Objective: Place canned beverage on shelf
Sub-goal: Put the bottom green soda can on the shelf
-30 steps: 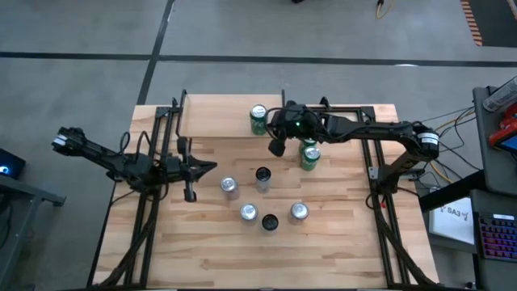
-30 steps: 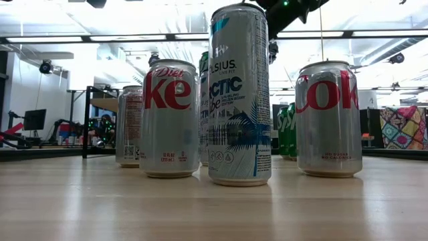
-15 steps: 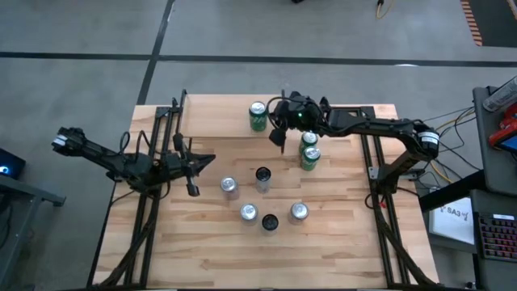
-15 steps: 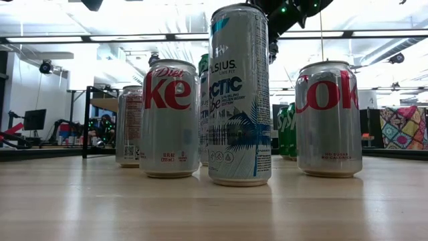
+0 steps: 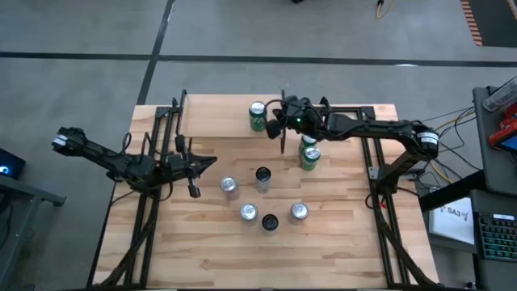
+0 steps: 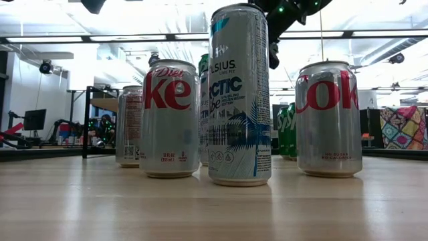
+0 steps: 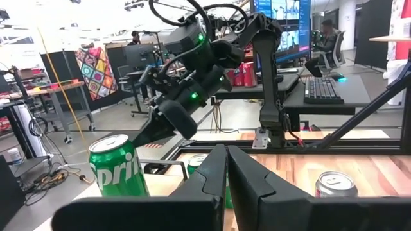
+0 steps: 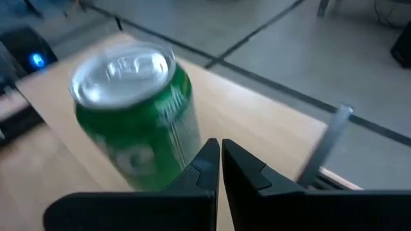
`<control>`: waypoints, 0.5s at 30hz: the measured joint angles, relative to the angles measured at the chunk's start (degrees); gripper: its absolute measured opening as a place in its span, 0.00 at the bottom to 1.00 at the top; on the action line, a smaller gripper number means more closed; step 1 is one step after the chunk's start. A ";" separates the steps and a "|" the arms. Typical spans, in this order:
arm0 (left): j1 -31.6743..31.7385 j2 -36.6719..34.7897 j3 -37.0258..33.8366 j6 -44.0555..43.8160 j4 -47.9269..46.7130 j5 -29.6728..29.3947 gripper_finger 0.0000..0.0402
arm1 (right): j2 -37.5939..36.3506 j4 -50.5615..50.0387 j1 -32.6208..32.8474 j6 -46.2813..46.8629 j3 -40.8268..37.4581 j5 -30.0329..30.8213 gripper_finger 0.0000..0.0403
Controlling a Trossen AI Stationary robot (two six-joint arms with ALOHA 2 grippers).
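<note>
We found the left gripper (image 5: 191,191) over the left part of the table (image 5: 202,259), fingers (image 7: 212,173) pressed together and holding nothing, well apart from the cans.

The shelf (image 5: 214,117), a pale wood plank on thin black legs, stood along the far edge of the table. On its right part a green Sprite can (image 5: 258,116) stood upright, silver top showing; in the left wrist view the same can (image 7: 117,168) showed its white lettering.

The right gripper (image 5: 275,112) hung just right of that can, near the shelf's front edge, fingers (image 8: 207,160) closed together and empty. In the right wrist view the green can (image 8: 138,115) sat just beyond the fingertips; we could not tell whether they touched it.

Right of the gripper, two more green cans (image 5: 308,151) stood together on the table. Nearer, five cans formed a loose cluster (image 5: 262,198).

In the low view a Diet Coke can (image 6: 168,118) and a tall Celsius can (image 6: 240,94) hid most of what lay behind; the shelf was largely blocked there.
</note>
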 joint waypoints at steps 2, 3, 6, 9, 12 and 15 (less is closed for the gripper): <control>0.00 0.00 0.00 0.00 0.00 0.00 0.00 | 0.70 2.66 0.00 -0.01 0.00 -0.25 0.02; 0.00 0.00 0.00 0.00 -0.02 0.00 0.00 | 1.07 3.62 0.00 -0.01 0.00 -0.28 0.02; 0.00 -0.02 0.00 0.00 -0.02 0.00 0.00 | 2.02 5.79 0.16 0.01 0.00 -0.51 0.02; 0.00 -0.02 0.00 0.00 -0.31 0.02 0.00 | 3.49 9.06 0.41 -1.10 0.00 -0.83 0.02; 0.00 -0.02 0.00 0.00 -0.31 0.02 0.00 | 5.02 12.46 0.63 -1.63 0.00 -2.79 0.02; 0.00 -0.04 0.00 0.00 -0.30 0.02 0.00 | 6.01 12.25 0.66 -2.22 0.60 -2.90 0.02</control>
